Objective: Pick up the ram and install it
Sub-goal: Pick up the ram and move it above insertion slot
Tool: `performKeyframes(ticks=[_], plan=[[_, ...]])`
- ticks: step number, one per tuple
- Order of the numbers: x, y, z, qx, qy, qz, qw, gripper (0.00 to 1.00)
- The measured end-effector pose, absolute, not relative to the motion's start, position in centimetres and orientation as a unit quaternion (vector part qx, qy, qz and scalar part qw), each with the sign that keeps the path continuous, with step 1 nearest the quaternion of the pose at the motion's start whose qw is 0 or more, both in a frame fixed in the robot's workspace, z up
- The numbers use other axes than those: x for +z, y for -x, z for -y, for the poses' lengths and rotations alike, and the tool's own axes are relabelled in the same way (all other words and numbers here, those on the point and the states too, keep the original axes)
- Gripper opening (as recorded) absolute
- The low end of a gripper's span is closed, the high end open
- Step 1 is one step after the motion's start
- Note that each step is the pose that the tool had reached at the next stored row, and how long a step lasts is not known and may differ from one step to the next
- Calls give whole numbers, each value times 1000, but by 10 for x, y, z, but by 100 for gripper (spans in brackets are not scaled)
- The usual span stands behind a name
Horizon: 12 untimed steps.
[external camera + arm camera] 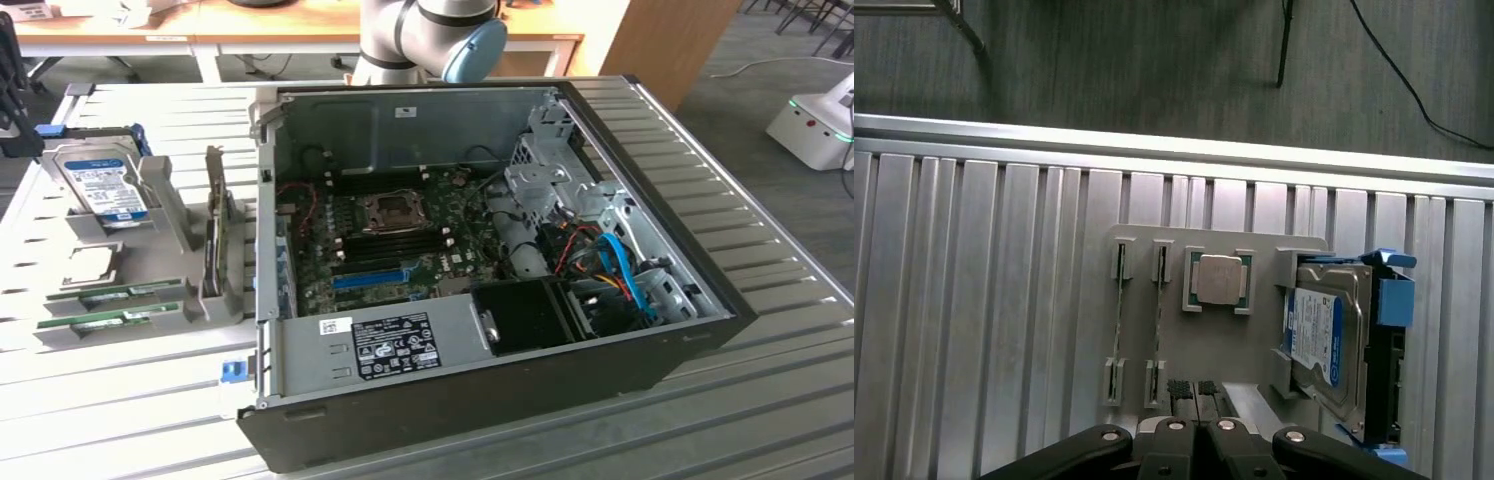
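Slatted metal table [774, 400], computer case [467, 410], grey holder [1254, 243]

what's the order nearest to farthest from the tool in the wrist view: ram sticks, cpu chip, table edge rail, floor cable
From the shut tool:
1. ram sticks, in the holder's slots.
2. cpu chip, in the holder's pocket.
3. table edge rail, past the holder.
4. floor cable, beyond the table.

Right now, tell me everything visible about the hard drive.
The hard drive is a flat silver metal box with a blue-and-white label on its upturned face. It leans tilted in the grey holder, a blue plastic bracket along one side, at the exterior view's left of the open computer case.
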State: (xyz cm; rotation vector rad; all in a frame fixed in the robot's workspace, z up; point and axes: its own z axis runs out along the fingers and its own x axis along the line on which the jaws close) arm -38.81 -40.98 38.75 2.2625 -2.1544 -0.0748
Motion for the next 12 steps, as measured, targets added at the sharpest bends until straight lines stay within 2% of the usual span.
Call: performKeyframes(ticks=[12], plan=[[387,388,410,-24,-724,690,8,11]])
